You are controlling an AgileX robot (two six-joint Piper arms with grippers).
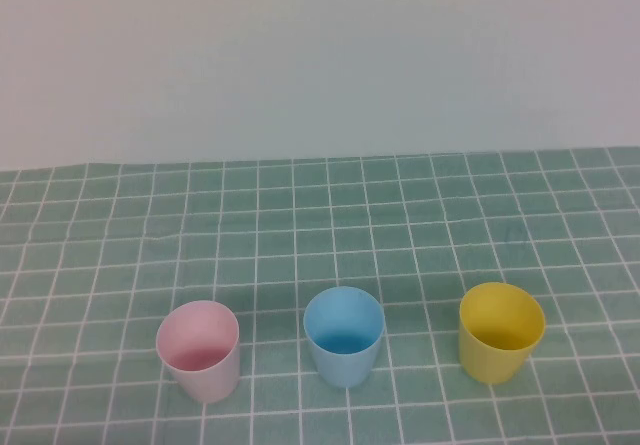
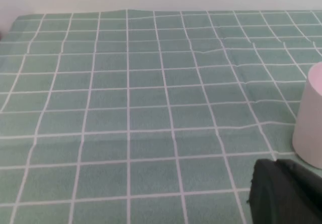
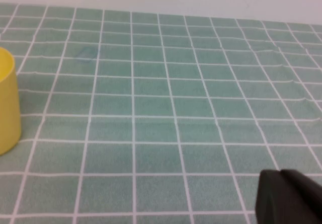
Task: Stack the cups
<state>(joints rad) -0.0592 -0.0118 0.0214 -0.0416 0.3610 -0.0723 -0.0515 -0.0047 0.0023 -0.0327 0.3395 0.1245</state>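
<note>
Standing apart, pink cup (image 2: pixel 311 118) beside closed left hand (image 2: pixel 287 191), yellow cup (image 3: pixel 7 103) beside closed right hand (image 3: pixel 292 196).

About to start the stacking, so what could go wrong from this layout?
1. The pink cup, blue cup and yellow cup stand upright and apart in a row; being small and probably light, one may tip if nudged during a grasp.
2. The left gripper and right gripper, both shut and raised beside the outer cups, must open first or they could knock them.
3. The checked cloth has slight wrinkles, so cups may slide or wobble.
</note>
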